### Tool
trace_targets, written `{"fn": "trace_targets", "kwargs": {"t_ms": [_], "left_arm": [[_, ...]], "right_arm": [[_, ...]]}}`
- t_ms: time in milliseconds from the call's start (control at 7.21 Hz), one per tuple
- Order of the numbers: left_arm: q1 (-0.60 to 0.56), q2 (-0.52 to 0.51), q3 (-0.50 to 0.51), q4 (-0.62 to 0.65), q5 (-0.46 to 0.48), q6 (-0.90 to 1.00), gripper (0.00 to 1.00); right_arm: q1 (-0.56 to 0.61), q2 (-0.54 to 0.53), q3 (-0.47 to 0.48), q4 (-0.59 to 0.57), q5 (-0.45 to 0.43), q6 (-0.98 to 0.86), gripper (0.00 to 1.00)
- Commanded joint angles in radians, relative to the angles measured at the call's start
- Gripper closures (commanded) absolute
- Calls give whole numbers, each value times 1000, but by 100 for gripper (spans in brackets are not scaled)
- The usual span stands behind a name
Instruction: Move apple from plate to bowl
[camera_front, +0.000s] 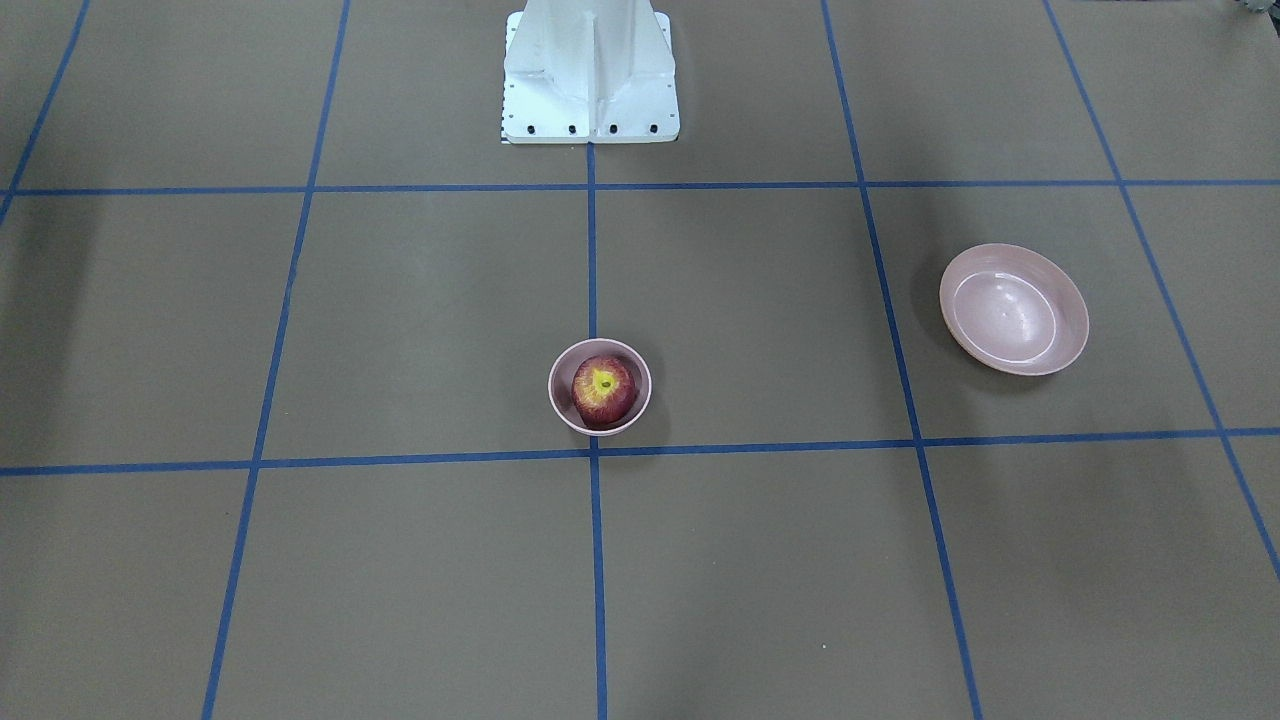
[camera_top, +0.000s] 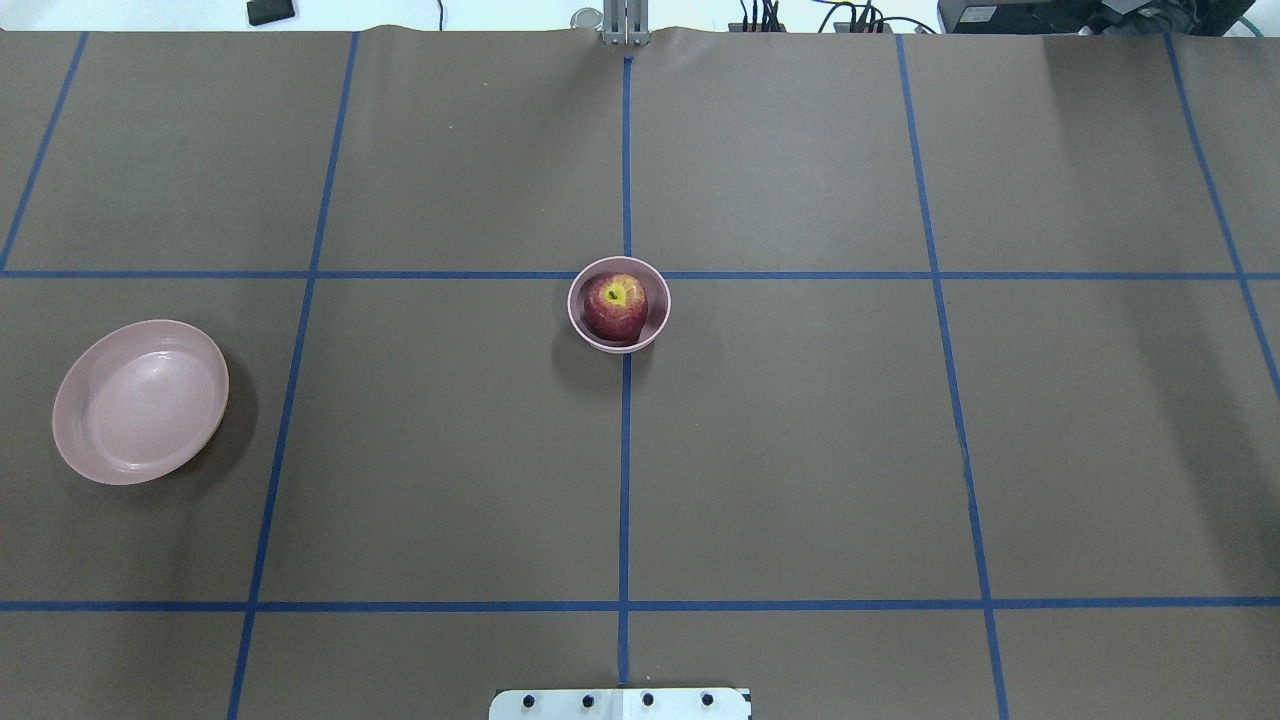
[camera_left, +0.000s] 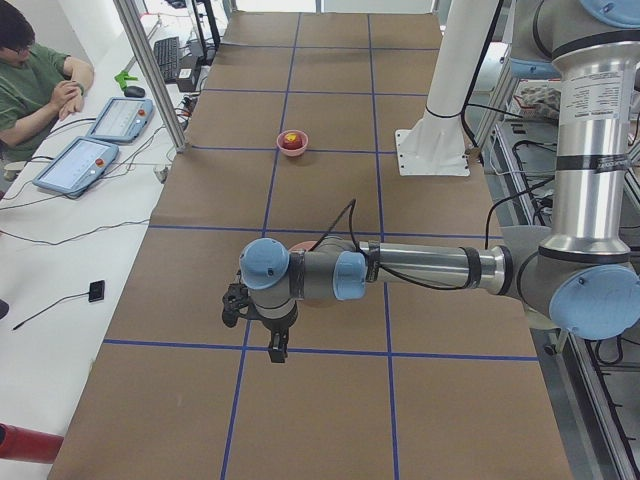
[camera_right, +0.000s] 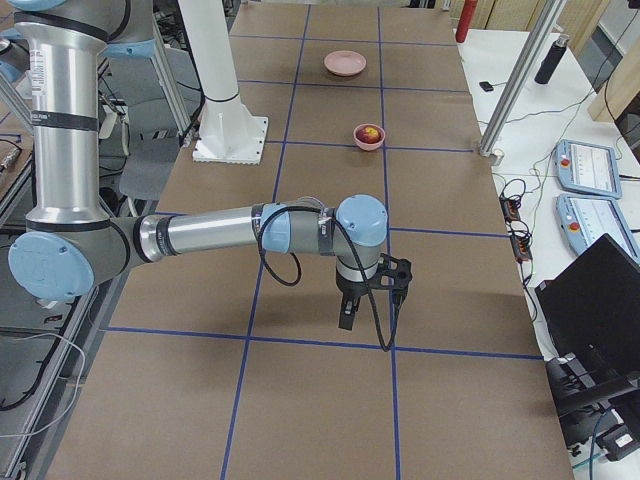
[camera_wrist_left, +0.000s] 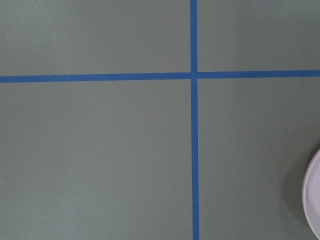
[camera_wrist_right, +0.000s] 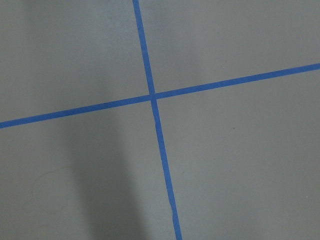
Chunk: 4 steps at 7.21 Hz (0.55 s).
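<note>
Front-facing camera: mounted across the table (camera_front: 760, 560), looking steeply down, with the robot base (camera_front: 590, 80) at the top edge. Overhead camera: mounted behind that base, looking forward and down, base at the bottom edge. Both cover the same middle stretch, with the bowl (camera_front: 643, 385) central and the plate (camera_front: 1015, 310) on mirrored sides. Side cameras: one at each table end, looking along it. One has the left arm (camera_left: 420, 268) close, the other the right arm (camera_right: 210, 232), and both have the bowl far off. Wrist cameras: pointing down, close to the surface, at crossing tape lines (camera_wrist_left: 194, 150). The left one clips a pale curved rim (camera_wrist_left: 315, 200).
</note>
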Motion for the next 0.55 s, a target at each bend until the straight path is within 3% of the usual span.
{"fn": "trace_targets", "kwargs": {"t_ms": [0,416], "left_arm": [[1,-8,2,-17,1,0,1],[1,-11,2,-17,1,-2,1]], "right_arm": [[2,-5,-5,-13,-1,-3,0],[2,-16,-31,-3,-7,-98,0]]}}
